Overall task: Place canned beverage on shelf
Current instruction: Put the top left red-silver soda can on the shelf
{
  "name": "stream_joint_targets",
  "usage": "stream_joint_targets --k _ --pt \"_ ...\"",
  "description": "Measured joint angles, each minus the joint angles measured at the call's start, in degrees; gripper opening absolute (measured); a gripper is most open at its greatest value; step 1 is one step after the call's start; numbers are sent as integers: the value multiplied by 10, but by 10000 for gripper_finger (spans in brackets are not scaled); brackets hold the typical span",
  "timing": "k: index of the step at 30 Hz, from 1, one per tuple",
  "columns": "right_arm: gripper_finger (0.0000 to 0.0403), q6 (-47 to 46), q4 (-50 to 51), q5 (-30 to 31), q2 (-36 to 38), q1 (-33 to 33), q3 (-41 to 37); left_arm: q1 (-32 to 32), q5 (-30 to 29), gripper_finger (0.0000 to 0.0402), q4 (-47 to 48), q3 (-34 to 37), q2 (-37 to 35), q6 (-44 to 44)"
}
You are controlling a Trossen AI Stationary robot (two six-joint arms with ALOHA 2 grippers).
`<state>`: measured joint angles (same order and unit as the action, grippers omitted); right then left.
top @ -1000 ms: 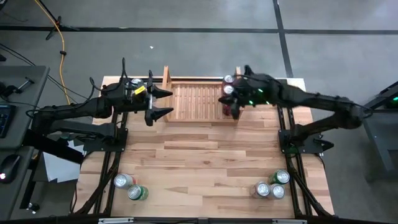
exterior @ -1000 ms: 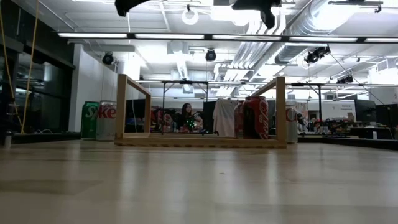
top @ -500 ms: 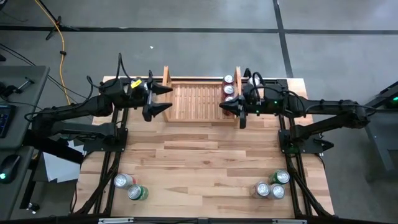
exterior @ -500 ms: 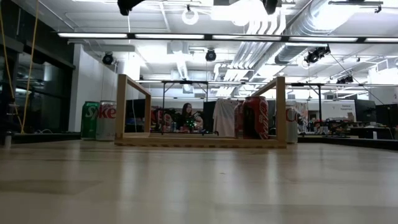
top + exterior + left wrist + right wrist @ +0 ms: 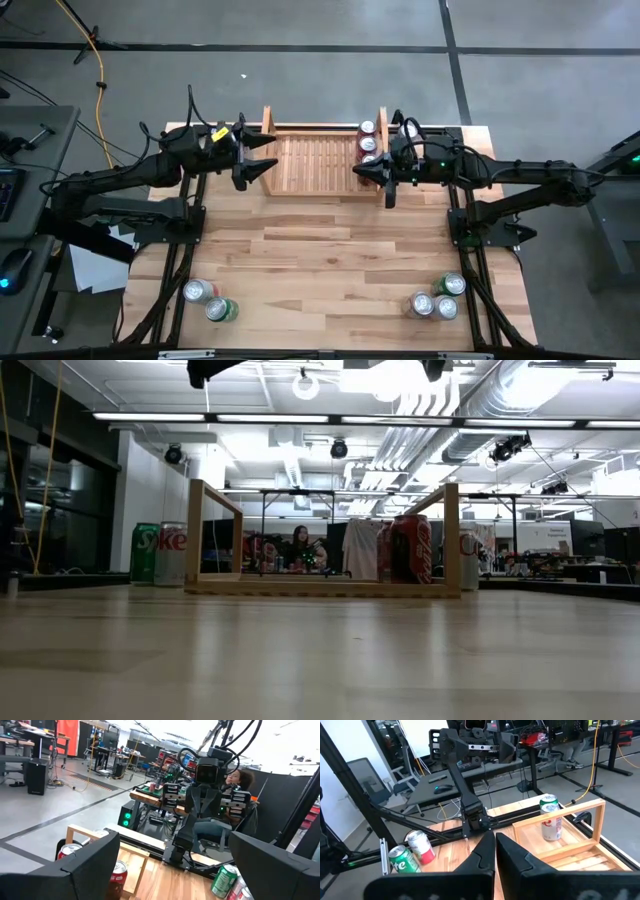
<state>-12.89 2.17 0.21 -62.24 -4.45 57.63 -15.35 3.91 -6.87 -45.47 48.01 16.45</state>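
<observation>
The shelf [image 5: 320,160] is a pale wooden rack at the table's far middle. Red cans [image 5: 368,138] stand in a row against its right side board, also seen in the low view [image 5: 410,548]. My right gripper [image 5: 360,172] hovers shut and empty, high over the shelf's right near corner, pointing toward the table's left; its wrist view shows the shut fingers [image 5: 496,852]. My left gripper [image 5: 262,158] hangs open and empty at the shelf's left side board, pointing right, its fingers wide apart [image 5: 175,885].
Two cans [image 5: 210,300] stand near the front left edge and three cans [image 5: 438,298] near the front right. A green can and a red-lettered one [image 5: 160,553] stand outside the shelf's left board. A person [image 5: 235,777] sits beyond the right arm's base.
My right gripper has drawn back off the shelf's cans a little toward the near edge and tipped up until it points nearly level toward the left, staying shut. My left gripper has swung slightly toward the far edge, still open. The cans have not moved.
</observation>
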Motion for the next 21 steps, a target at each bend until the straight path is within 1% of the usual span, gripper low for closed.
stream_joint_targets --k 7,12,14,16,18,21 --pt "0 0 2 1 0 0 0 0 0 365 1 0 0 -1" --pt "1 -1 6 14 0 0 0 0 -7 365 8 0 0 -6" --pt "1 -1 10 27 0 0 0 0 -18 365 14 0 0 -5" --pt "1 -1 15 36 0 0 0 0 -48 365 26 0 0 13" --pt "1 -1 15 40 0 0 0 -6 -96 365 84 -17 0 34" --pt "1 -1 15 50 0 0 0 -43 -156 365 224 -79 14 34"
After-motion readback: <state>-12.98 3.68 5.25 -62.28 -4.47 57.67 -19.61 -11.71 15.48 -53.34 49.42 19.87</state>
